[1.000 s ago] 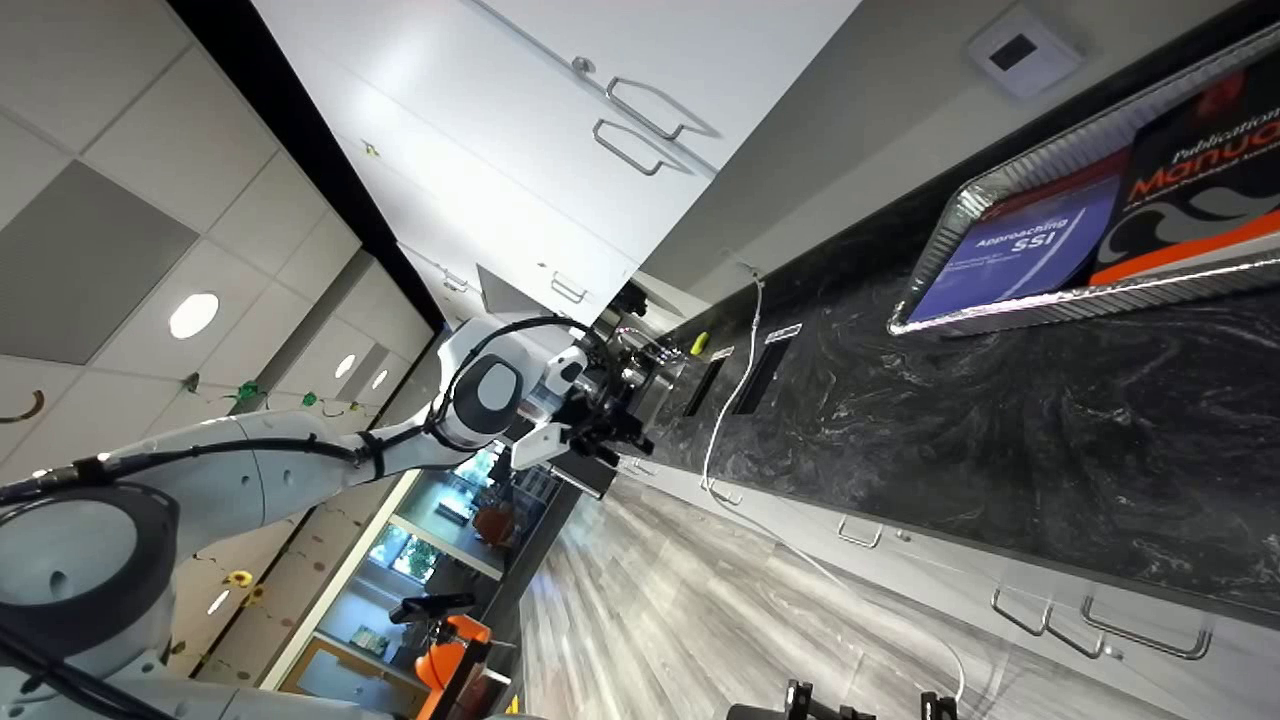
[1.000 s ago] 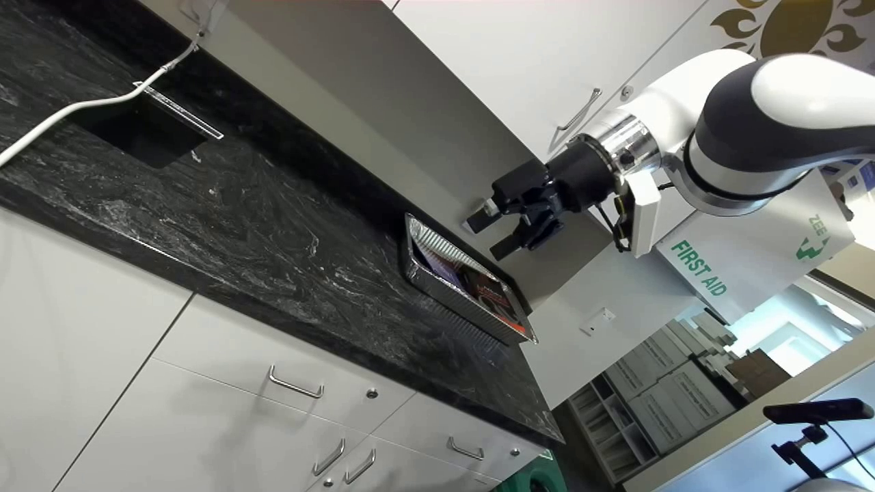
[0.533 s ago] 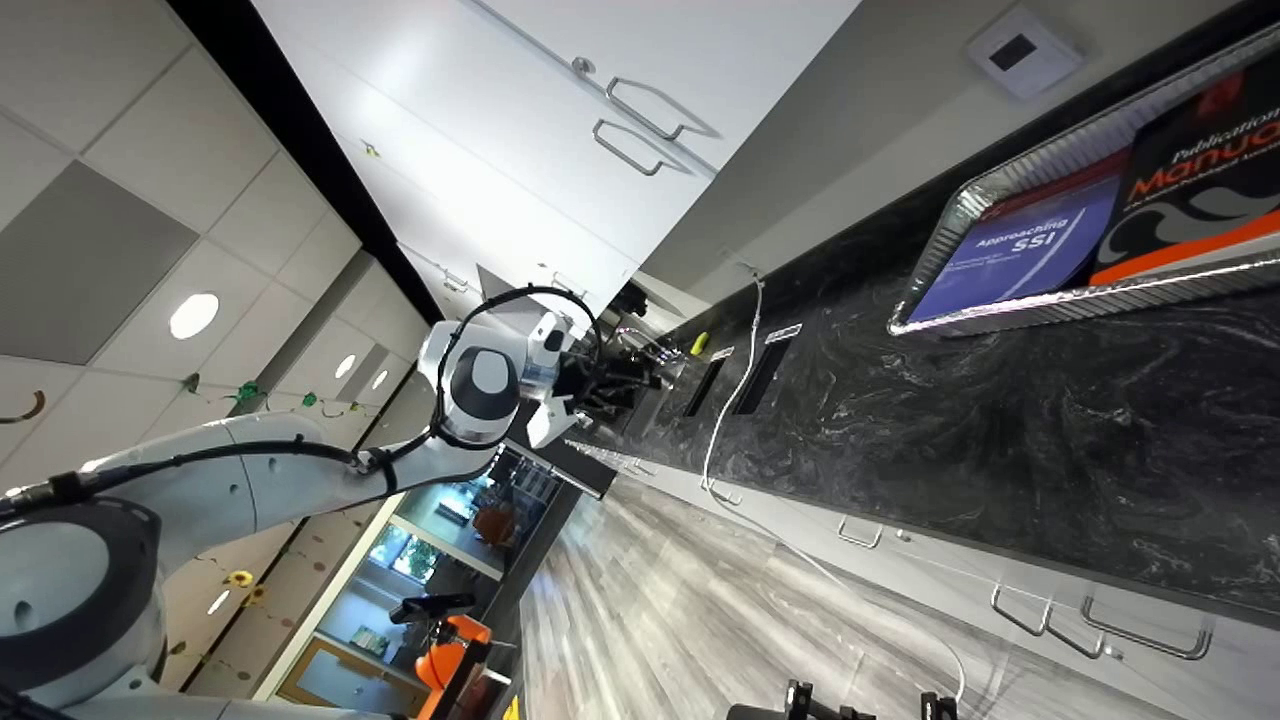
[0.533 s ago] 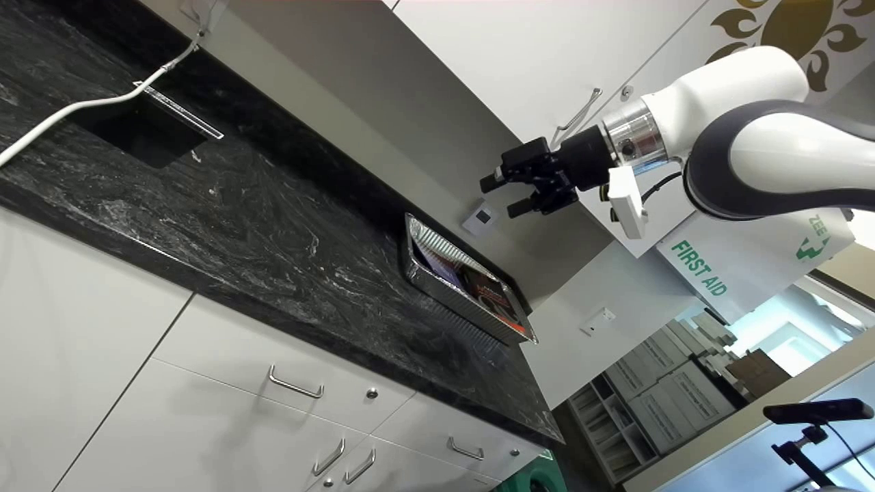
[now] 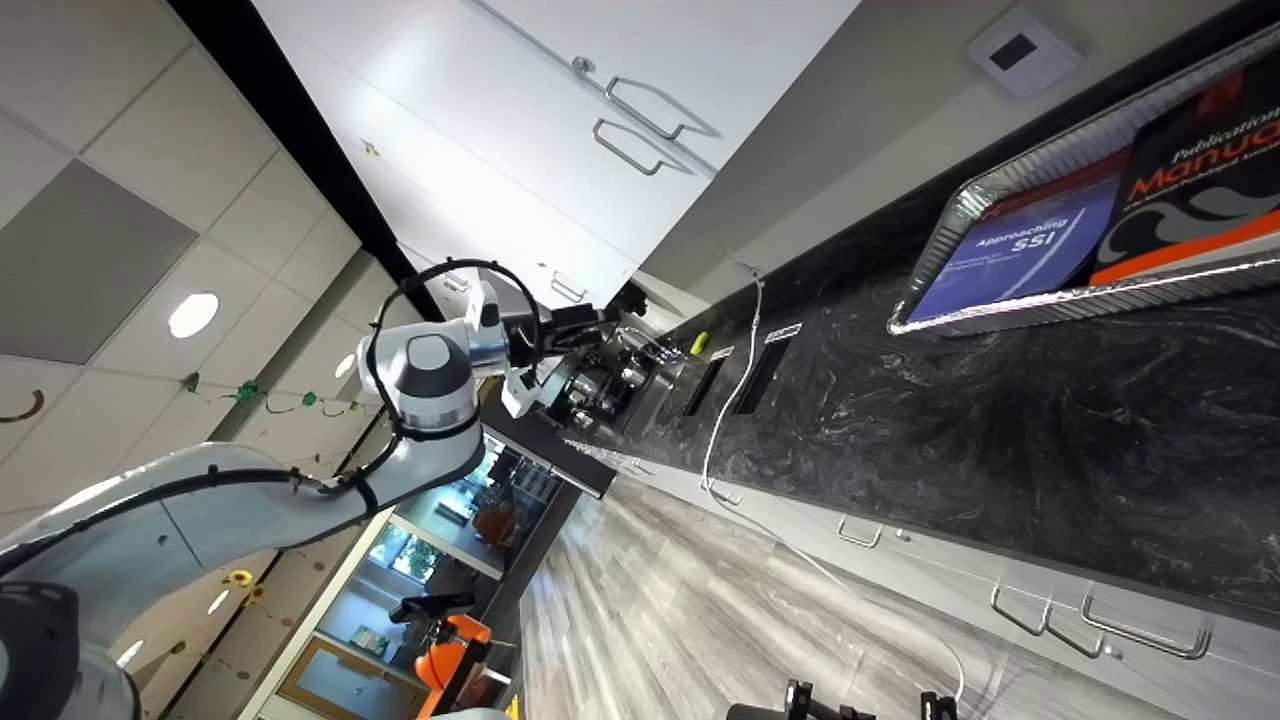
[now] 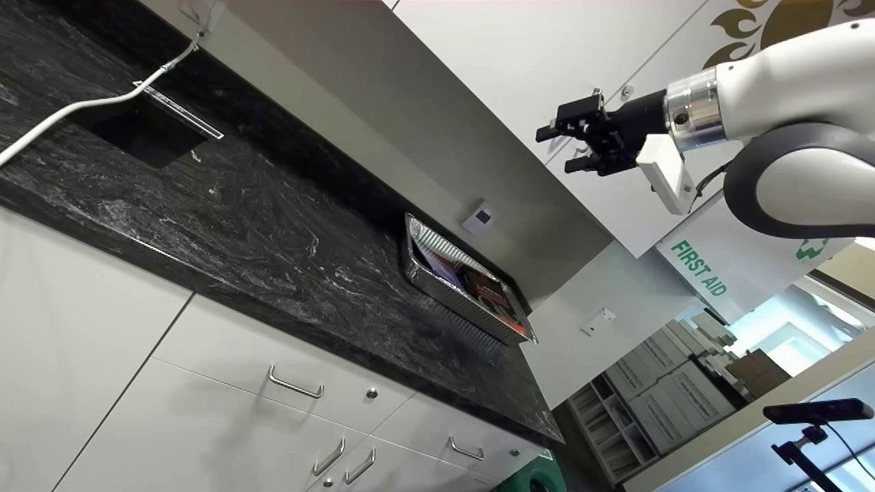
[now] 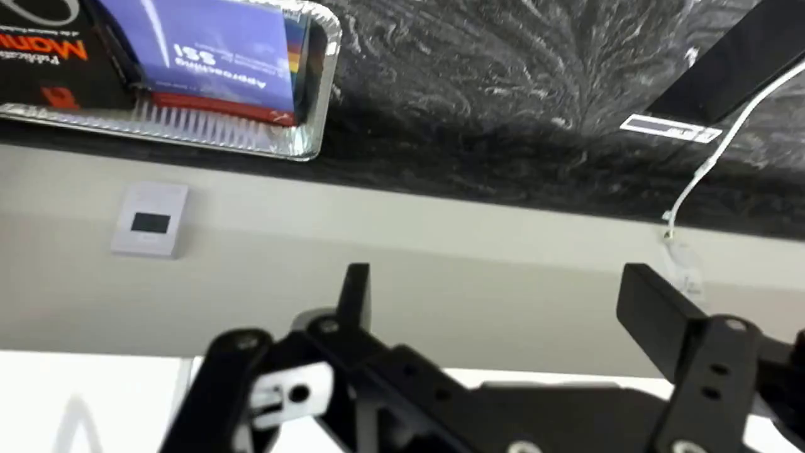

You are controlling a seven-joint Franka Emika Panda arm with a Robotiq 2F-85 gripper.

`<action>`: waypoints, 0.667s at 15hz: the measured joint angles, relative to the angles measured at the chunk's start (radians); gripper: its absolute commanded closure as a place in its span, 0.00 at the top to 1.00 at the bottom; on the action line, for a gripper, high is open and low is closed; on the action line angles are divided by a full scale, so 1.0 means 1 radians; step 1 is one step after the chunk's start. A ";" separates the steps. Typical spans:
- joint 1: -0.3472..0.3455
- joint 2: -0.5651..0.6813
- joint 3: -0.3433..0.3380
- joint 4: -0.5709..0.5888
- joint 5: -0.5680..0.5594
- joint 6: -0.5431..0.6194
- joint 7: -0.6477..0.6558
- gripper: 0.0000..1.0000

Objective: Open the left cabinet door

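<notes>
The purple book (image 5: pixel 1025 258) reads "Approaching SSI", the black book (image 5: pixel 1195 190) "Publication Manua", cut off, the white box (image 6: pixel 748 266) "FIRST AID".

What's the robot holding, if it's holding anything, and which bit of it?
Nothing. Its jaws stand wide open, and in the wrist view there's only the pale wall behind the gap between their tips.

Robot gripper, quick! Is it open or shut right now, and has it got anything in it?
Gripper: open, jaws wide apart, holding nothing.
</notes>
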State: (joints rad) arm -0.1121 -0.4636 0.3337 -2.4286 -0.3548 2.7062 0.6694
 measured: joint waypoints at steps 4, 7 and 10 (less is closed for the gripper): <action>-0.155 -0.094 0.099 0.005 -0.137 0.008 0.184 1.00; -0.247 -0.138 0.158 0.004 -0.207 0.012 0.281 1.00; -0.257 -0.145 0.166 0.004 -0.209 0.012 0.282 1.00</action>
State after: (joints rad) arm -0.3690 -0.6083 0.4994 -2.4247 -0.5635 2.7181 0.9516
